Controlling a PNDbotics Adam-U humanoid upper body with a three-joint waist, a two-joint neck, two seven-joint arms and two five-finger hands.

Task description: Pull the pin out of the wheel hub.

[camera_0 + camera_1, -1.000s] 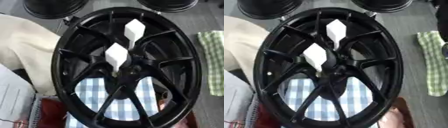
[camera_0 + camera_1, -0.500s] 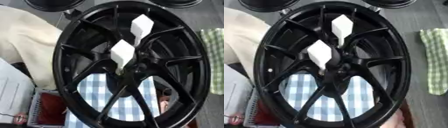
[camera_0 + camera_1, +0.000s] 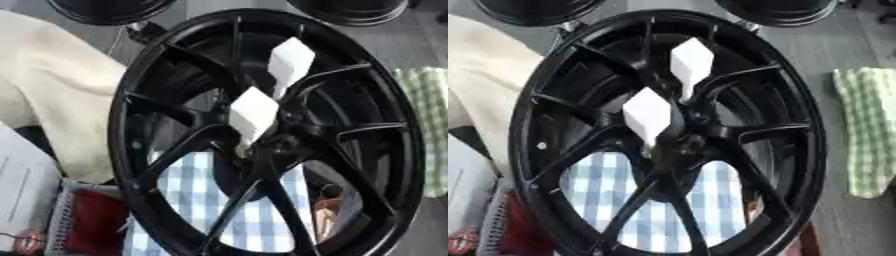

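Only the view has shifted; nothing's been touched. Two white-tagged pins (image 3: 647, 117) are still seated at the black wheel hub (image 3: 682, 145). No hand is seen, so pulling hasn't started.

Across the second the whole picture slid: the black wheel hub (image 3: 667, 135) and its two white-headed pins (image 3: 647, 116) (image 3: 690, 62) sit slightly elsewhere in view, which is the head tilting; hub, pins and cloths kept their places relative to each other
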